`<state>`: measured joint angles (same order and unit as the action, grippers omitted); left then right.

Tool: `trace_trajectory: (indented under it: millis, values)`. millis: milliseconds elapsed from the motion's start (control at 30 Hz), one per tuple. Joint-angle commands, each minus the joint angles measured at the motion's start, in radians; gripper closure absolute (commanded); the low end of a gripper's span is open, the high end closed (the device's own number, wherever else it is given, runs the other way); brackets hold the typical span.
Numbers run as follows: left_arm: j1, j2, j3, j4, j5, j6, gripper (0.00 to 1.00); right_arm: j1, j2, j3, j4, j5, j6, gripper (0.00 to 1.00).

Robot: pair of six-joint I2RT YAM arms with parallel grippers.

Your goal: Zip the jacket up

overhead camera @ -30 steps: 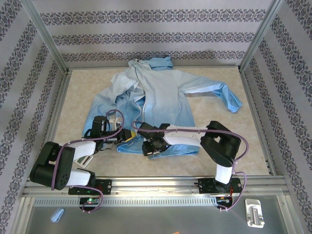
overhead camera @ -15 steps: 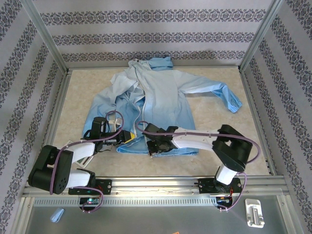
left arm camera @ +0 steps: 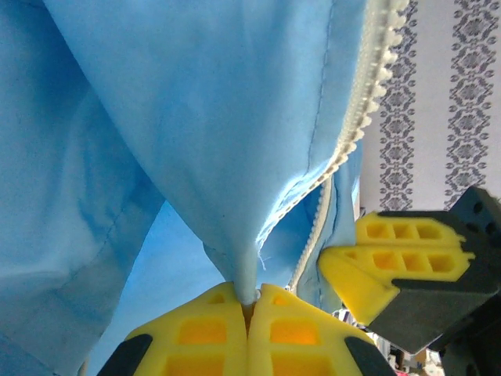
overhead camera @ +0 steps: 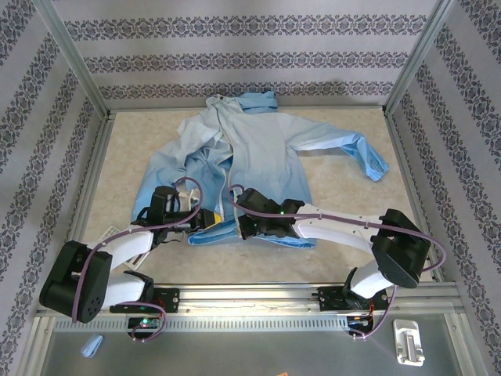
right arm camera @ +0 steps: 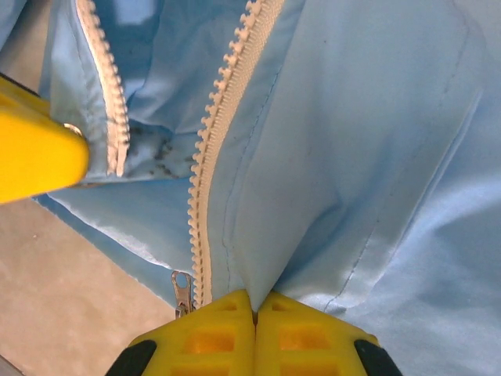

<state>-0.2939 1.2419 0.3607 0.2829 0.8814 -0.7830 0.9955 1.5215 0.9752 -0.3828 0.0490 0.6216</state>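
Right arm [overhead camera: 337, 223] extended; left tool [left arm camera: 250, 304], right tool [right arm camera: 254, 301] pinch one jacket [overhead camera: 266, 157].

- Left arm [overhead camera: 125, 241]: white shells cover the long links, with bulky black housings at the joints.
- Right arm [overhead camera: 337, 225]: the same white links and black joints, with a small green light near the wrist.
- Cables [overhead camera: 193, 188]: a thin purple-grey cable runs along each arm and loops free near the wrist.
- Left gripper [left arm camera: 250, 301]: two bright yellow plastic fingers moulded with square pockets, and rounded black parts behind them.
- Right gripper [right arm camera: 254, 301]: matching yellow pocketed fingers. The left wrist camera shows one finger with three square recesses and a dark grey backing block.
- Bases [overhead camera: 164, 298]: flat black mounts with thin wiring.
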Motion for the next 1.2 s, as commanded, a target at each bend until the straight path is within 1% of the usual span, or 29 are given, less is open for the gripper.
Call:
trace_trajectory:
  millis: [0, 233, 300, 400, 533, 567, 667, 700, 933, 1067, 1167]
  values:
    - [-0.062, 0.019, 0.013, 0.016, -0.066, 0.003, 1.0, -0.025, 0.009, 0.027, 0.035, -0.032, -0.04, 0.99]
    - [-0.189, 0.161, -0.023, 0.23, -0.143, -0.099, 1.0, -0.037, 0.05, -0.039, 0.16, -0.106, 0.014, 0.99]
    - [-0.212, 0.189, -0.031, 0.277, -0.156, -0.119, 1.0, -0.038, 0.062, -0.054, 0.203, -0.13, 0.033, 0.97]
    - [-0.227, 0.219, -0.035, 0.301, -0.165, -0.125, 1.0, -0.041, 0.091, -0.068, 0.277, -0.204, 0.051, 0.9]
    - [-0.226, 0.235, -0.037, 0.305, -0.175, -0.116, 1.0, -0.047, 0.129, -0.115, 0.414, -0.289, 0.108, 0.76]
    - [-0.227, 0.238, -0.036, 0.302, -0.178, -0.112, 1.0, -0.051, 0.14, -0.127, 0.441, -0.304, 0.124, 0.75]
    - [-0.227, 0.255, -0.037, 0.304, -0.18, -0.104, 1.0, -0.062, 0.155, -0.154, 0.492, -0.329, 0.152, 0.75]
    - [-0.226, 0.26, -0.038, 0.307, -0.181, -0.102, 1.0, -0.066, 0.157, -0.162, 0.505, -0.333, 0.158, 0.75]
    - [-0.227, 0.305, -0.039, 0.353, -0.172, -0.106, 1.0, -0.094, 0.142, -0.211, 0.566, -0.344, 0.202, 0.88]
    - [-0.225, 0.309, -0.034, 0.359, -0.163, -0.105, 1.0, -0.111, 0.121, -0.231, 0.568, -0.345, 0.214, 1.0]
    - [-0.217, 0.292, -0.03, 0.339, -0.155, -0.095, 1.0, -0.122, 0.088, -0.249, 0.57, -0.336, 0.214, 1.0]
